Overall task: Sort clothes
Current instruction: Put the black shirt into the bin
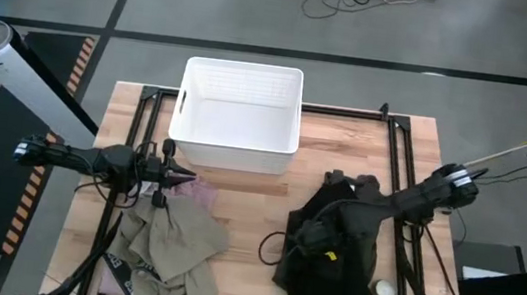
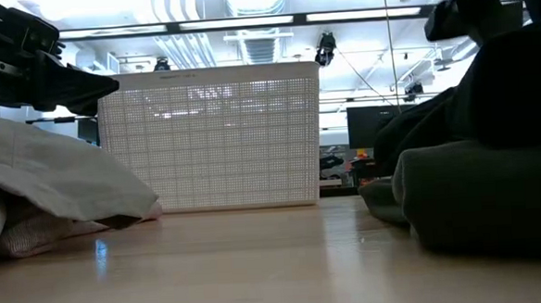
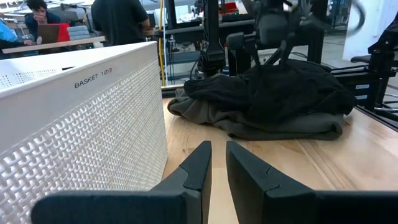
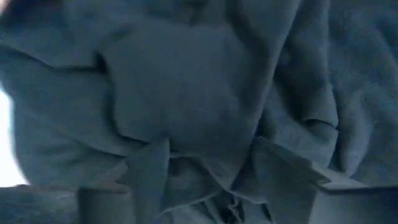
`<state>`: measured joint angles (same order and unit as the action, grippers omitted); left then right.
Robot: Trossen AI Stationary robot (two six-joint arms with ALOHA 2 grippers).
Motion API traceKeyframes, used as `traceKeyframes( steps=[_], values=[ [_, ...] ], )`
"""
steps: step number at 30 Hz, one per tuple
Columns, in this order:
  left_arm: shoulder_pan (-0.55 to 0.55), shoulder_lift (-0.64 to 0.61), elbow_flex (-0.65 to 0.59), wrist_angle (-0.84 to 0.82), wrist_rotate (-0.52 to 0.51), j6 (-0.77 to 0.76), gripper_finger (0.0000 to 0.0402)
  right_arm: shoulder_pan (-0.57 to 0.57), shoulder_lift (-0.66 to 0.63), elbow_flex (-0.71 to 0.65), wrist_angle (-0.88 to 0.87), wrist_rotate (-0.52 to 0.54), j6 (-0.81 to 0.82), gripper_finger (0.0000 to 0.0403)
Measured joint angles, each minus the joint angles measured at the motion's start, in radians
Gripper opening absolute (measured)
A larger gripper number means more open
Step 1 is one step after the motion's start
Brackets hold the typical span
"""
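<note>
**Two garment heaps on table, bin at rear centre**

Surface: a pale wooden table top with black frame rails at its edges, standing on a grey floor with black lines; hazard-striped matting lies to the left.

Left side: the left gripper hovers above the table just in front of the white basket's near-left corner, at the upper edge of a khaki-tan garment heap. A strip of pale pink fabric shows at that heap's top right. In the left wrist view its fingers stand a narrow gap apart, with nothing between them.

Centre: the white perforated basket sits at the rear centre of the table, its interior showing only white walls and floor.

Right side: a black and dark olive clothing pile lies on the right half, well apart from the tan heap. The right gripper is pressed down into this pile; in the right wrist view dark cloth bunches between its spread fingers.

Room: bright ceiling lights, racks and monitors stand beyond the table; people are at a desk behind.
</note>
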<state>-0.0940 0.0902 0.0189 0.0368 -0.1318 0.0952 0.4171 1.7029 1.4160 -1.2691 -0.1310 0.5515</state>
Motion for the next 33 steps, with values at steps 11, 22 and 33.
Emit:
traceKeyframes(
  steps=[11, 22, 33],
  values=[
    [0.000, 0.000, 0.000, 0.000, 0.000, 0.000, 0.0036, -0.005, 0.073, 0.000, -0.009, 0.002, -0.091, 0.0197],
    [0.000, 0.000, 0.000, 0.000, 0.000, 0.000, 0.0036, -0.006, 0.037, 0.004, -0.016, -0.039, -0.127, 0.0016],
    [0.000, 0.000, 0.000, 0.000, 0.000, 0.000, 0.0036, -0.005, -0.031, 0.335, -0.048, 0.099, -0.145, 0.0002]
  ],
)
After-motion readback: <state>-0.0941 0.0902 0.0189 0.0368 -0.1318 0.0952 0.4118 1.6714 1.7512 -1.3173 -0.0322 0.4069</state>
